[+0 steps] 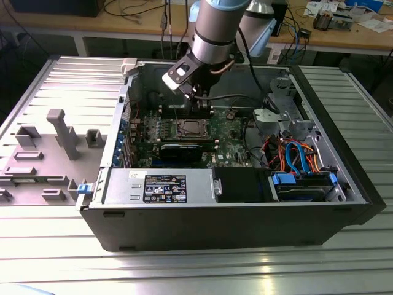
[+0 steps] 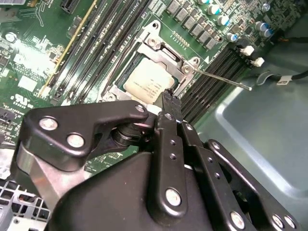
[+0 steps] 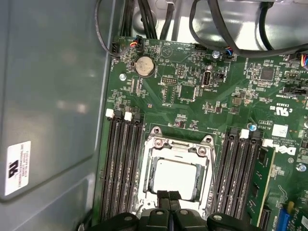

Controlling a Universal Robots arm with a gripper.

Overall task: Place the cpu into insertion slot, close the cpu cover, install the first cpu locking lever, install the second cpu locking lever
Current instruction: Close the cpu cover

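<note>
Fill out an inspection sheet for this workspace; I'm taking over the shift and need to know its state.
Surface: ribbed metal table carrying an open computer case.
Job's things: chip seated on the green board; cover lies flat around it; one thin lever sticks out over the memory slots.
Clutter: grey fixtures on the table, at the exterior view's left.
Gripper: gripper shut, fingertips at the chip's edge.
Cables: orange and blue cables inside the case; black cables past the board's edge.
Surroundings: workbenches with loose items behind.
</note>
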